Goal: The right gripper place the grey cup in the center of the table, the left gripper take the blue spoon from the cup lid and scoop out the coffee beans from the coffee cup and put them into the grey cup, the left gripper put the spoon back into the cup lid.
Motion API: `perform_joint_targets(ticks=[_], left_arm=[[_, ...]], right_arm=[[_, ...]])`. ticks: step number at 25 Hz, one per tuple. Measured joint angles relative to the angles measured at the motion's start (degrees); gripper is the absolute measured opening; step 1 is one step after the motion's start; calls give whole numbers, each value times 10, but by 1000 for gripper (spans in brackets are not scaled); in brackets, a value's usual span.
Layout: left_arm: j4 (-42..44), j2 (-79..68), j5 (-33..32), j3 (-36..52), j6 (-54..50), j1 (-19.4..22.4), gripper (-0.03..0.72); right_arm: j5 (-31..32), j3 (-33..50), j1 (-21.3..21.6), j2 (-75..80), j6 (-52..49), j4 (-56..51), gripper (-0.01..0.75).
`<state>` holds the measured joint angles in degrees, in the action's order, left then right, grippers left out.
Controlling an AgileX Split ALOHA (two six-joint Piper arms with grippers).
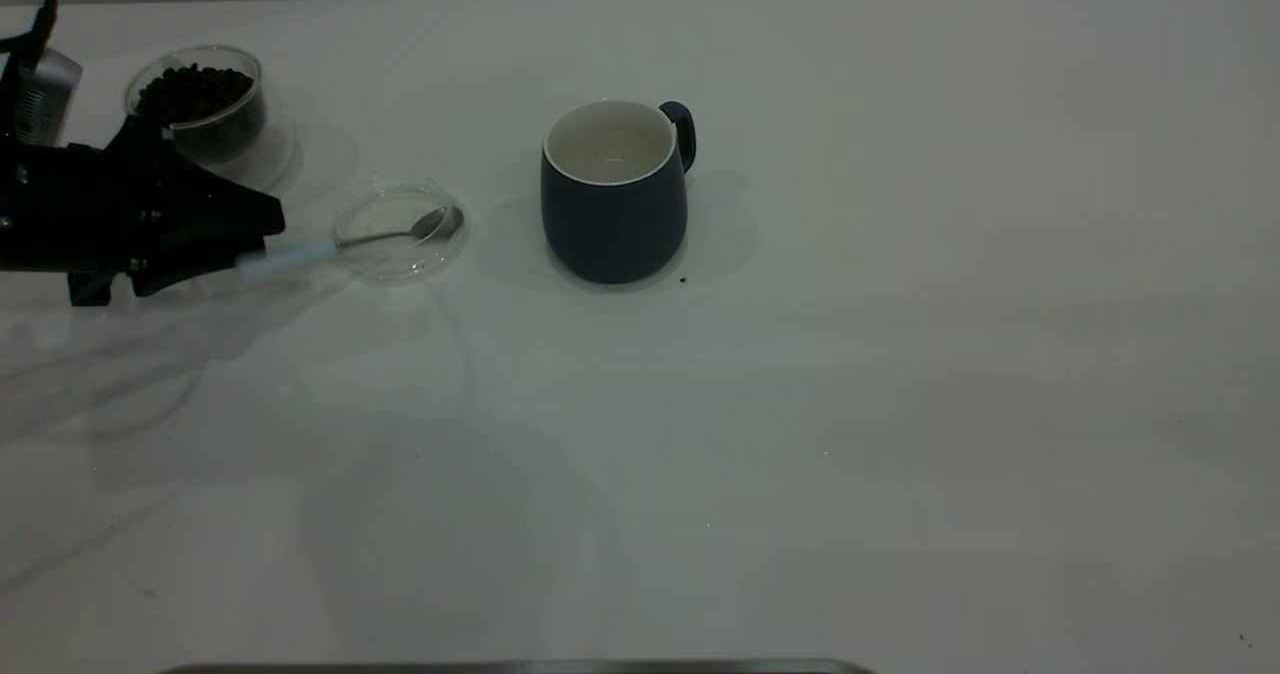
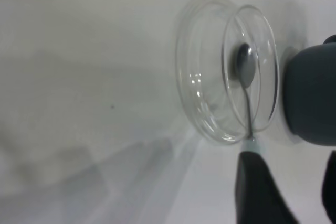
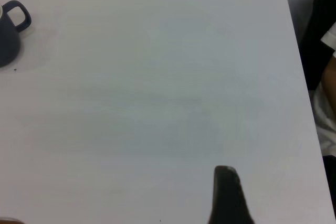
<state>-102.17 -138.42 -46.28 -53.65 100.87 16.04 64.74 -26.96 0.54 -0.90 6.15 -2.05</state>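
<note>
The grey cup (image 1: 612,194) stands upright near the table's (image 1: 900,354) middle, its white inside showing and its handle at the back right. The cup lid (image 1: 400,232) lies to its left with the blue spoon (image 1: 400,236) in it, bowl in the lid, pale handle sticking out leftward. My left gripper (image 1: 262,246) is open, low at the handle's end, fingers on either side. In the left wrist view one finger (image 2: 257,187) hides the handle beside the lid (image 2: 210,103). The coffee cup (image 1: 197,104) holds coffee beans (image 1: 195,89) at the far left.
A tiny dark speck (image 1: 683,279) lies by the grey cup's base. My right gripper (image 3: 286,203) is out of the exterior view, over bare table far right of the cup (image 3: 8,32); one finger (image 3: 226,198) shows. The table's right edge (image 3: 304,103) is close.
</note>
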Motion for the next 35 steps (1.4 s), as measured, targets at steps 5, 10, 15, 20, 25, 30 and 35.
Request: perform_joint_targets(ticks=[5,10,15,20,25,30,35], left_arm=[[0,0,3,0,56,0,565],[37,23,29,0,62,0,609],[120,147,60,0,-15,0,603],[249,304,58,-19,-168,-1,593],[487,427,13,-82,-436,-23,593],[735,503,-86,-142,-683,-69,593],[830,564,-205,-146,-814,-91,593]], right_arm=[[0,0,0,0,0,0,462],[0,0,0,0,0,0,462],[0,0,0,0,0,0,462],[0,0,0,0,0,0,462],[0,0,0,0,0,0,462],[0,0,0,0,0,0,462],[0,0,0,0,0,0,462]])
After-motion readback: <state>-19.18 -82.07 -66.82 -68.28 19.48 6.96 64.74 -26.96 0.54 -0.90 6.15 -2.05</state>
